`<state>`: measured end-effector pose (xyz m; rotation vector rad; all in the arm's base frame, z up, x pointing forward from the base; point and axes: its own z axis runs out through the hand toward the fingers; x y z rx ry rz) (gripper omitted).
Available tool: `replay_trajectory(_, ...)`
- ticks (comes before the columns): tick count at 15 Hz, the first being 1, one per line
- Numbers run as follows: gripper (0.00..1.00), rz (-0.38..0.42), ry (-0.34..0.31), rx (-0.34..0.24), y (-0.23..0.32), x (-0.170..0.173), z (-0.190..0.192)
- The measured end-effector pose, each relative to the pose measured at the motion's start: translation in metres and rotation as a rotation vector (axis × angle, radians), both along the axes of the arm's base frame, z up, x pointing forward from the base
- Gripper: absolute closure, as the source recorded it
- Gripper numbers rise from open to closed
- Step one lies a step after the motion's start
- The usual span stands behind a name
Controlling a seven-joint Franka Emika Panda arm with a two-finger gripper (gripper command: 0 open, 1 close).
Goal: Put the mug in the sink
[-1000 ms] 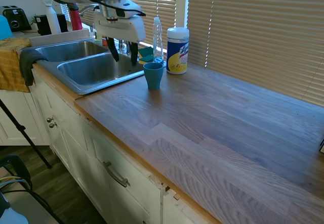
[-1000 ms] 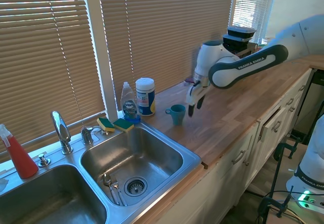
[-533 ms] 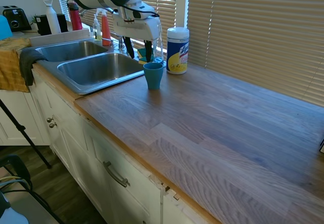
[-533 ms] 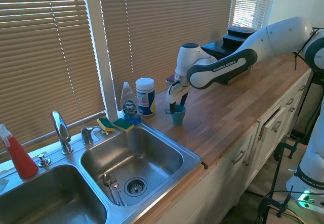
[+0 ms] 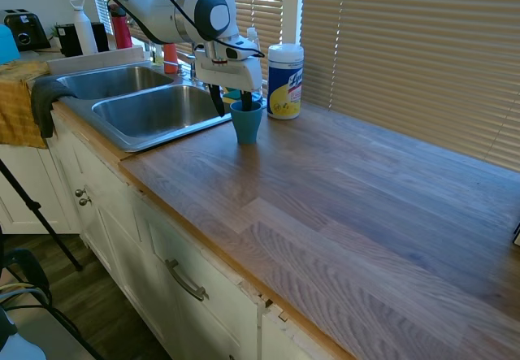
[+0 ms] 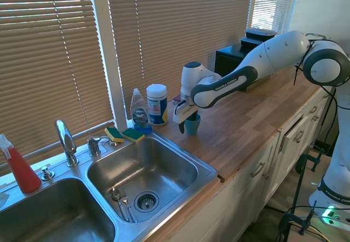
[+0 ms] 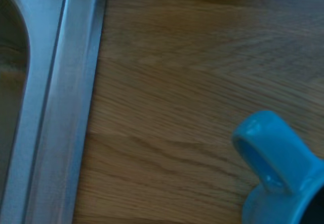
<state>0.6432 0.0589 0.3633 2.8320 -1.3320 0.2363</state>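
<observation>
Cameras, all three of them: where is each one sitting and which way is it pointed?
First exterior view: off the counter's long end, looking along it toward the sink; the arm reaches to the mug.
Second exterior view: above the sink, looking back down the counter; the arm and gripper show.
Wrist view: looks down on wood, sink rim and mug handle; no arm shows.
All three share mug and sink.

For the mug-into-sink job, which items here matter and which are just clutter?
Part of the job:
- mug, standing on the counter
- sink
- claw, open, one finger inside the mug

Just lying about:
- wipes canister
- dish soap bottle
- two sponges
- red spray bottle
- yellow towel
</observation>
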Motion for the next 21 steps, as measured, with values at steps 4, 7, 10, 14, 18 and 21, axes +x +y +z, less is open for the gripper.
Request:
replay_trajectory(4, 1.0, -0.006, 0.001, -0.002, -0.003, 0.0, -0.001)
replay_trajectory(7, 1.0, -0.007, 0.001, 0.001, -0.003, 0.0, -0.001)
replay_trajectory(10, 1.0, -0.013, 0.002, 0.001, -0.006, 0.0, -0.002)
replay_trajectory(14, 1.0, -0.021, 0.002, 0.007, -0.008, 0.0, -0.002)
replay_trajectory(18, 1.0, -0.024, -0.004, 0.015, -0.008, 0.0, 0.001)
replay_trajectory(21, 1.0, -0.012, -0.016, 0.016, 0.0, -0.001, 0.009)
